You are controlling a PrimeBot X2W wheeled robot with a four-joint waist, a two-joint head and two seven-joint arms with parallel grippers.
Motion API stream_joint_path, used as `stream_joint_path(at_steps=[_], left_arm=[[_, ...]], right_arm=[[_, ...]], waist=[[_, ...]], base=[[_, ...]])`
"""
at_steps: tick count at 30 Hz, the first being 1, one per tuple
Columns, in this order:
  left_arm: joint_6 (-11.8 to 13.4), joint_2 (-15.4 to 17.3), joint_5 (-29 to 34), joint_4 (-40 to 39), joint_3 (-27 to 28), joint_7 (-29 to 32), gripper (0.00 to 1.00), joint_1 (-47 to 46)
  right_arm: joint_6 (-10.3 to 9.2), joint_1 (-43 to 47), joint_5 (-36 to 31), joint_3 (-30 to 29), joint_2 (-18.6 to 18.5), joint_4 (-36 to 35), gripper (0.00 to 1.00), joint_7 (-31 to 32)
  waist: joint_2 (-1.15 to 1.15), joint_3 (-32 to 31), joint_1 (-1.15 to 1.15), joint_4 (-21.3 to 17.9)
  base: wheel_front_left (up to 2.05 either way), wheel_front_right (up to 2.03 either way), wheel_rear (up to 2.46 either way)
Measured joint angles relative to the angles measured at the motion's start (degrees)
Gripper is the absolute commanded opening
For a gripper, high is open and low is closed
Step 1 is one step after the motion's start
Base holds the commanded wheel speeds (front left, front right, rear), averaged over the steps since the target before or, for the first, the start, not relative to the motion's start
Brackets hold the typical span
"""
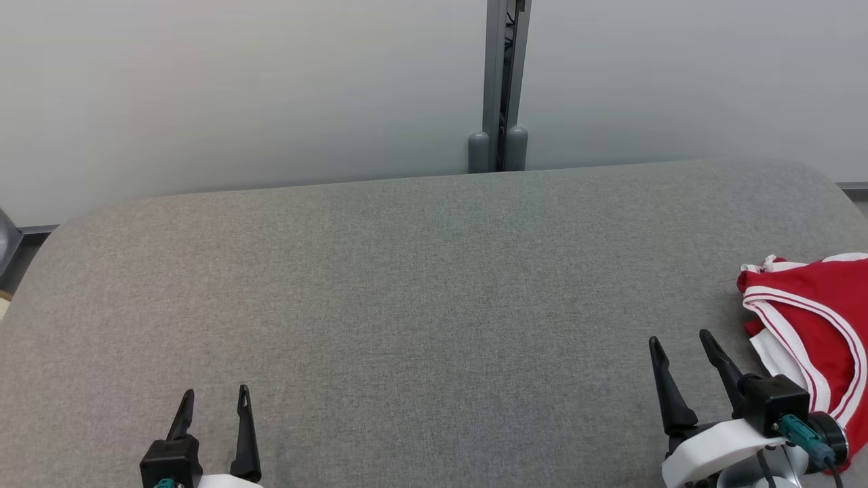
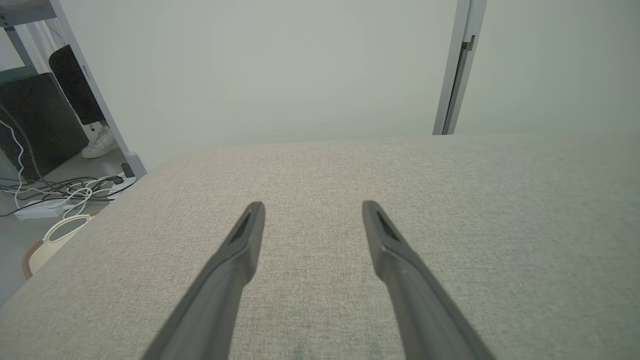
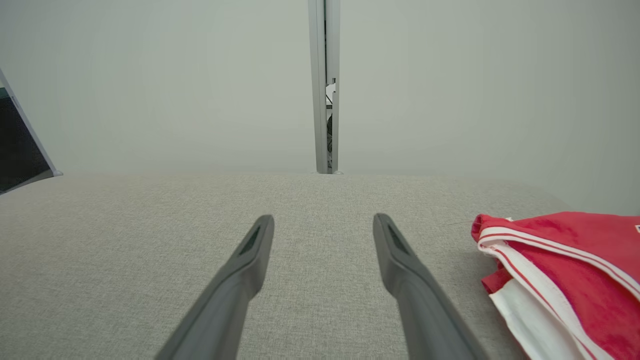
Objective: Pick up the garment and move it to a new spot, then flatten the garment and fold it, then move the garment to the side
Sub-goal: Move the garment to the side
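Note:
A red garment (image 1: 817,318) with white stripes and a white lining lies folded at the right edge of the grey fabric-covered table (image 1: 407,285). My right gripper (image 1: 680,337) stands open just left of it, apart from the cloth, with nothing between its fingers. In the right wrist view the garment (image 3: 570,270) lies to the right of the open right gripper (image 3: 324,221). My left gripper (image 1: 214,392) is open at the lower left over bare table, far from the garment. The left wrist view shows the left gripper (image 2: 312,207) open and empty above the cloth surface.
A pale partition wall with a grey vertical post (image 1: 500,81) stands right behind the table. Off the table's left end are cables and a power strip (image 2: 55,195) on the floor, a shoe (image 2: 100,142), and a dark cabinet (image 2: 35,125).

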Motion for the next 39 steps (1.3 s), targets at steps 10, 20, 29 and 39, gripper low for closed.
stream_joint_path(at_steps=[10,20,29,39], left_arm=[[-0.63,-0.01,-0.85,-0.07,0.25,0.0,1.0,0.37],[-0.91,-0.02,-1.02,-0.02,0.26,0.0,1.0,0.55],[-1.09,-0.02,-0.94,0.41,0.48,0.0,1.0,0.7],[-1.67,-0.04,-1.38,0.82,0.79,0.01,1.0,1.05]], right_arm=[[0.0,0.61,0.53,2.3,0.02,1.31,1.0,0.0],[0.0,0.55,1.38,3.11,0.02,1.26,1.0,0.0],[0.0,0.3,2.16,3.31,0.0,1.24,1.0,0.01],[0.01,0.09,2.15,3.81,-0.03,1.31,1.0,0.0]], waist=[[0.0,-0.3,0.0,0.53],[0.0,-0.03,0.0,0.45],[0.0,0.11,0.0,0.25],[0.0,0.14,0.0,-0.15]], base=[[0.0,0.0,0.0],[0.0,0.0,0.0],[0.0,0.0,0.0],[0.0,0.0,0.0]])
